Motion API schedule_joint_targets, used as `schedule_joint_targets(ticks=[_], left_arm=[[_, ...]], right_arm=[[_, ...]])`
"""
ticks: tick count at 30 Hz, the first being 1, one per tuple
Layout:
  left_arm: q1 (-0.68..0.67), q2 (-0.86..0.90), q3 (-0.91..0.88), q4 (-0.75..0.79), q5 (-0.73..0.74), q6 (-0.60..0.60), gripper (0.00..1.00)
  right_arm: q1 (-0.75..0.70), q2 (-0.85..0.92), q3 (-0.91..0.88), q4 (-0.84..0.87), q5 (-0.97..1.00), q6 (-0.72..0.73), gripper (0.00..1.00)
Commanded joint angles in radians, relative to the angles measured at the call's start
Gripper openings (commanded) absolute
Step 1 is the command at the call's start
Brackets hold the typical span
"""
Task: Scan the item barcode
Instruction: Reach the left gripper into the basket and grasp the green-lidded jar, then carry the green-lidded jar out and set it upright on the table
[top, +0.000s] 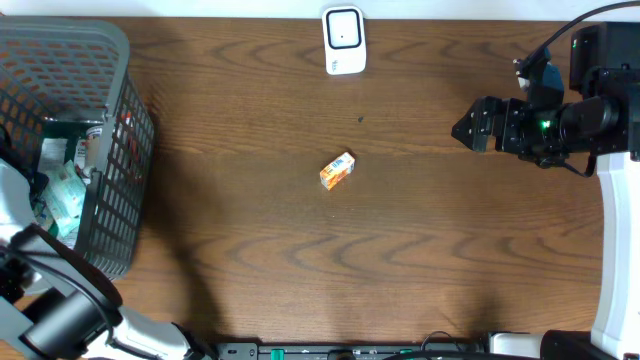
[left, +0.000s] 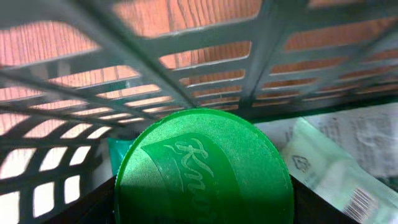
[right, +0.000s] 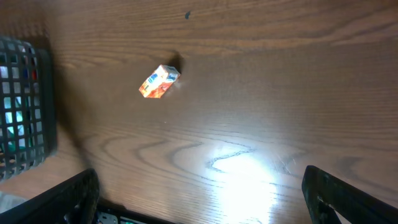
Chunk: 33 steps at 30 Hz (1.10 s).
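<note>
My left hand (left: 200, 218) is down inside the gray basket (top: 118, 170), so from above I cannot see it at all. Much of its black and white arm (top: 12, 205) shows by the basket. In the left wrist camera a big green lid (left: 202, 168) fills the bottom of the view. The lid is cut off at the lower edge, and I can read only the first letters on it (they look like "Kno"). Whatever sits under the lid is hidden. Dark bits of the fingers (left: 84, 208) peek out on each side of the lid, but I cannot tell if they squeeze it or just sit beside it. The lid's flat top faces the camera. Next to it lies a white packet (left: 329, 168) with a barcode, partly cut off.

The little orange box (top: 337, 171) lies alone near the middle of the brown counter (top: 240, 240). It is well apart from the basket and from the white scanner (top: 343, 40) at the far edge. Its long side runs on a slant, from lower left to upper right in the view from above. Its print is too small to read.

My right hand (top: 462, 128) hangs over the right side of the counter, fingers spread wide, with nothing between them.
</note>
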Motion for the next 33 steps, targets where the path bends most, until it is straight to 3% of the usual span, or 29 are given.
schedule_joint_targets(ticks=[1,14,23,28,33], left_arm=[[0.002,-0.116,0.001,0.002,0.021,0.002,0.52],[-0.122,-0.42,0.009,0.032,0.051,0.003,0.52],[-0.276,-0.588,0.138,-0.015,0.064,0.101,0.52],[-0.363,-0.626,0.245,-0.095,0.238,0.107,0.52],[-0.442,-0.628,0.277,-0.113,0.595,0.095,0.52]], right_arm=[[0.013,0.001,0.019,-0.001,-0.008,0.011,0.99],[0.013,0.001,0.019,-0.001,-0.008,0.011,0.99],[0.013,0.001,0.019,-0.001,-0.008,0.011,0.99],[0.013,0.001,0.019,-0.001,-0.008,0.011,0.99],[0.013,0.001,0.019,-0.001,-0.008,0.011,0.99]])
